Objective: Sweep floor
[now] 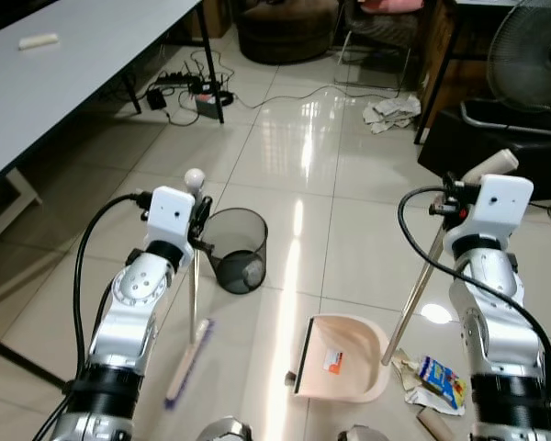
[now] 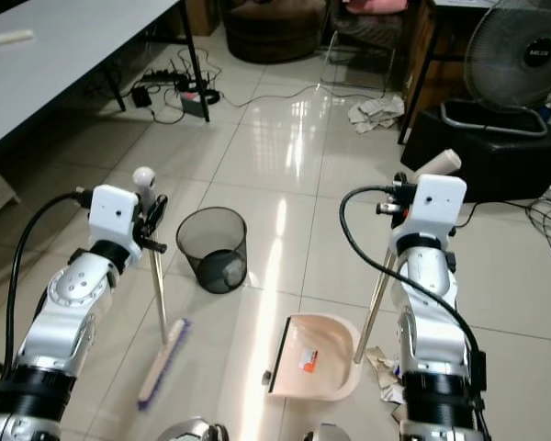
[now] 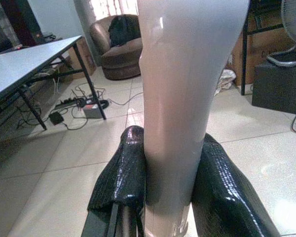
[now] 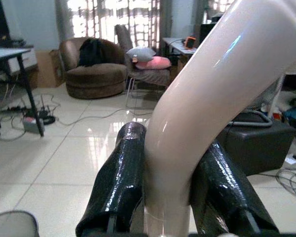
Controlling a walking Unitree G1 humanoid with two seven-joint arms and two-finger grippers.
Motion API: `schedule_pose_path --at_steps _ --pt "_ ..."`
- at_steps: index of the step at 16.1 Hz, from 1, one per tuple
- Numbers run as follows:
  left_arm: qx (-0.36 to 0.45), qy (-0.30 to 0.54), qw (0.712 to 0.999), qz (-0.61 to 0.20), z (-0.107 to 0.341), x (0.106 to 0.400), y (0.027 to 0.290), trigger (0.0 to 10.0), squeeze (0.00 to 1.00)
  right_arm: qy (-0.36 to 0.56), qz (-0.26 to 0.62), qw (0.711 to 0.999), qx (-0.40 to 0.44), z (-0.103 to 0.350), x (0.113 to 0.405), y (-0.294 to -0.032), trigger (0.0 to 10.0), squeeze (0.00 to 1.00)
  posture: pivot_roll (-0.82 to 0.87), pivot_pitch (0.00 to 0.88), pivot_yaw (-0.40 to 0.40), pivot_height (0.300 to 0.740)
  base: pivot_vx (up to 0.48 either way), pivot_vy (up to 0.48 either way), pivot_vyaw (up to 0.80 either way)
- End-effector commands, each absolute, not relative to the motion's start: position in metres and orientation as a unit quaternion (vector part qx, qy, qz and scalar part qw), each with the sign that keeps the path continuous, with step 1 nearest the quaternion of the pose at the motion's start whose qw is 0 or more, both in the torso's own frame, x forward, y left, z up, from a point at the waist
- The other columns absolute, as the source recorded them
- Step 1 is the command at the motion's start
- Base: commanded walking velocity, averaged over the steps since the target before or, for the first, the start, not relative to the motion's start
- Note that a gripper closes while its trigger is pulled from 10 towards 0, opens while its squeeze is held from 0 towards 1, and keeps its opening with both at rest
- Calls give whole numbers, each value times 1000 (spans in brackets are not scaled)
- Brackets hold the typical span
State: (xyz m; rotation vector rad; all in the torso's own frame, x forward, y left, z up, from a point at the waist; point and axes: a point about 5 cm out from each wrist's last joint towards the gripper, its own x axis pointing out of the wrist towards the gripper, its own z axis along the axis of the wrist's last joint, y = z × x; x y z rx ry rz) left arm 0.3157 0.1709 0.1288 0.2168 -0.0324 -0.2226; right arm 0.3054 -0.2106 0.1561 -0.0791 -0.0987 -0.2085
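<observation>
My left gripper (image 1: 199, 219) is shut on the broom handle (image 1: 195, 276), a pale pole with a round knob on top. The broom's purple bristle head (image 1: 187, 362) rests on the tiled floor. In the left wrist view the handle (image 3: 180, 98) sits clamped between both black fingers (image 3: 126, 177). My right gripper (image 1: 452, 200) is shut on the dustpan handle (image 1: 421, 285), a long metal pole with a cream grip. The beige dustpan (image 1: 342, 358) lies flat on the floor between my arms. Crumpled paper and a blue carton (image 1: 438, 378) lie just right of the pan.
A black mesh waste bin (image 1: 235, 248) stands on the floor beyond the broom. A grey table (image 1: 64, 64) runs along the left, with cables and a power strip (image 1: 188, 87) beneath it. At the far right are a fan (image 1: 533, 55) and a black box (image 1: 496, 138).
</observation>
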Motion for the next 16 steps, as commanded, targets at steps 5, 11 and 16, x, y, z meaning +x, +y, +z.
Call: schedule_pose_path --at_steps 5,11,16 --pt "111 -31 986 -124 133 327 165 10000 0 -78 -72 988 -109 154 314 -205 10000 0 29 172 60 740 0 0 0" --pt "98 -58 987 -113 128 331 154 10000 0 -109 -45 982 -145 141 317 -199 10000 0 68 272 85 740 0 0 0" --pt "93 -55 988 -110 122 335 148 10000 0 -144 -28 977 -155 140 329 -181 10000 0 92 320 108 740 0 0 0"
